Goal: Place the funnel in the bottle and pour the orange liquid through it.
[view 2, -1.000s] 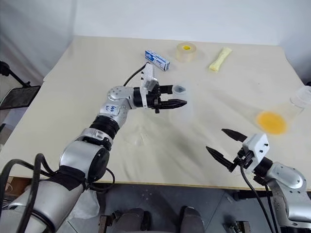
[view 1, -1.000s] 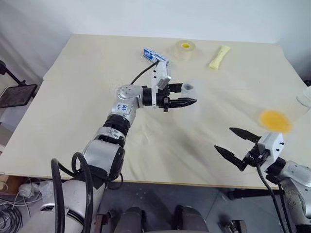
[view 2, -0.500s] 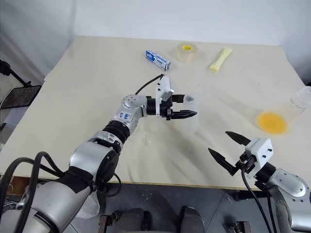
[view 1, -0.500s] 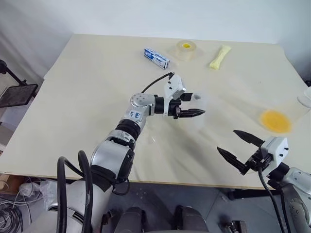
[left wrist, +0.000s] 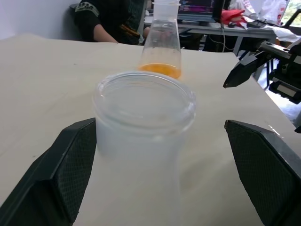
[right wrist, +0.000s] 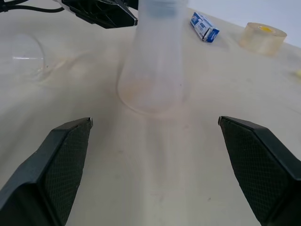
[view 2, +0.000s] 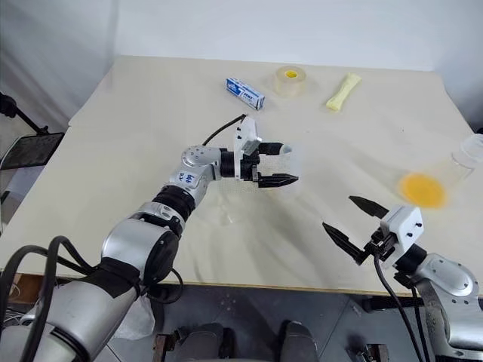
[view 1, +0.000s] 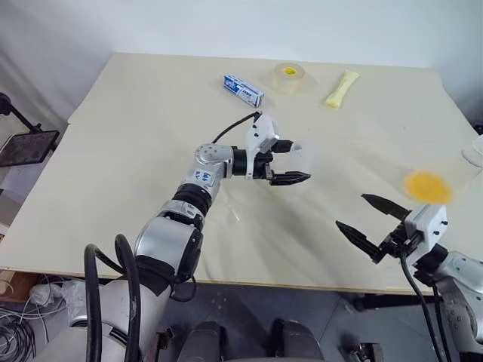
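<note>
Now that your left gripper (left wrist: 155,169) has spread its black fingers wide, the colourless see-through plastic bottle (left wrist: 143,136) stands released and upright between them at table centre. Your right gripper (view 2: 355,226) waits open at four o'clock. The small clear plastic funnel (right wrist: 21,54) lies at seven o'clock of the bottle; the orange liquid (view 1: 427,186) sits at three o'clock. Fetch the funnel next.

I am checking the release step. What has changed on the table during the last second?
The left claw carried the bottle toward the table's middle, set it down and opened, letting it go. The right claw stayed open in place; the orange liquid and funnel did not move.
</note>
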Tool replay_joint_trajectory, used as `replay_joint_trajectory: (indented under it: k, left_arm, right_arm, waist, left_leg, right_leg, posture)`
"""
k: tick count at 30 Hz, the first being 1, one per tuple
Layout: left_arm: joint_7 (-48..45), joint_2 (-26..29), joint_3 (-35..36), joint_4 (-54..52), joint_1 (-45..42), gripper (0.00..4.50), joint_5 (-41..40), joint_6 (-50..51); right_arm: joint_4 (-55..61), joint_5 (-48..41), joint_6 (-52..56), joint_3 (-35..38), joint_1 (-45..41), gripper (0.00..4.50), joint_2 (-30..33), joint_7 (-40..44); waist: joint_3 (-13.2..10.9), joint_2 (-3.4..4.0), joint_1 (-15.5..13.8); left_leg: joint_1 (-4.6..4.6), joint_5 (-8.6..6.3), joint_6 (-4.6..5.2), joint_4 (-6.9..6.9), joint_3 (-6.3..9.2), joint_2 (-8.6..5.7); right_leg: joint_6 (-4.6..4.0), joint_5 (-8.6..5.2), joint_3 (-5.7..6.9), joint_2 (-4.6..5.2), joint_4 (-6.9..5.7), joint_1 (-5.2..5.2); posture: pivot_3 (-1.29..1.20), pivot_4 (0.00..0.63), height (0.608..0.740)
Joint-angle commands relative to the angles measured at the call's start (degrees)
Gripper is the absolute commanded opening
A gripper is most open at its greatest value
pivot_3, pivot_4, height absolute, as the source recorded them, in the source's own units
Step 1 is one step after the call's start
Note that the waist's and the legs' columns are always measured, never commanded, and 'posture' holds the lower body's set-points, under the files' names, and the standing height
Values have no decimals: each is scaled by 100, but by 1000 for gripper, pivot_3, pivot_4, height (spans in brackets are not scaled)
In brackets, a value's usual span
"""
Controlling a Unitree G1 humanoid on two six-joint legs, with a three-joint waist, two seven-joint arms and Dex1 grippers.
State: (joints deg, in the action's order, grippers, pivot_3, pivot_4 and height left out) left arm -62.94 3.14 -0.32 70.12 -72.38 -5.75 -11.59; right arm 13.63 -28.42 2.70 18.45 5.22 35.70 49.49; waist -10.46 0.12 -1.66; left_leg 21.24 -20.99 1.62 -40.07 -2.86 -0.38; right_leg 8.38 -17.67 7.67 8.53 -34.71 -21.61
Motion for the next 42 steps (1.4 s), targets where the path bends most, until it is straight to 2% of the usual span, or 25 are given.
replay_joint_trajectory:
  k: [1,7,14,21,26,33,36,38,42]
  left_arm:
    - [136,12,90,-139,-78,4487,5,-25]
    - [551,8,130,-50,-143,4487,71,-45]
    - [550,204,206,-74,-170,4487,14,102]
    - [-98,897,412,-325,-201,4487,-136,378]
    - [-852,1676,505,-1070,199,4487,-311,403]
    - [-1117,2798,692,-3436,1729,4487,-806,1665]
    - [-1042,3611,1049,-5146,3296,4487,-1017,2268]
    - [-838,3897,1209,-5939,3938,4487,-1204,2767]
    - [-468,4292,1964,-7322,5549,4487,-1600,3506]
  right_arm:
    - [26,-25,-3,71,-44,4500,76,39]
    - [20,6,23,57,-95,4500,69,17]
    - [66,17,38,73,-61,4500,56,0]
    - [86,17,77,100,-50,4500,67,20]
    - [30,-3,105,102,-90,4500,117,108]
    - [-49,-35,131,102,-162,4500,167,247]
    - [-165,-103,175,59,-242,4500,245,455]
    - [-206,-162,208,39,-280,4500,285,578]
    - [-269,-311,383,-88,-414,4500,456,1006]
  waist:
    - [0,0,-1]
    - [0,0,2]
    - [0,0,11]
    - [0,1,23]
    - [1,1,37]
    - [3,5,67]
    - [4,7,141]
    - [3,5,172]
    - [2,4,136]
  left_leg:
    - [0,0,0,0,0,0]
    - [0,0,0,0,0,0]
    - [-1,0,0,0,-1,0]
    - [-2,0,0,0,-1,0]
    - [-4,0,0,0,0,2]
    - [-11,0,-1,-1,26,8]
    - [-13,0,-1,-3,56,16]
    - [-17,-1,-2,2,65,25]
    - [-12,-2,0,-10,78,23]
  right_leg:
    - [0,0,0,0,0,0]
    - [0,0,0,0,0,0]
    - [0,0,0,0,-2,0]
    - [0,0,0,0,-4,0]
    - [0,0,-1,0,-7,-2]
    - [0,0,-3,-1,-23,-3]
    - [-1,0,-9,2,-27,-4]
    - [0,0,-13,4,-37,-4]
    - [0,0,-28,10,-30,6]
  posture:
    - [0,150,740]
    - [0,150,740]
    - [0,150,740]
    - [0,150,740]
    - [0,150,740]
    - [0,150,740]
    - [0,150,740]
    - [0,150,740]
    - [0,150,740]
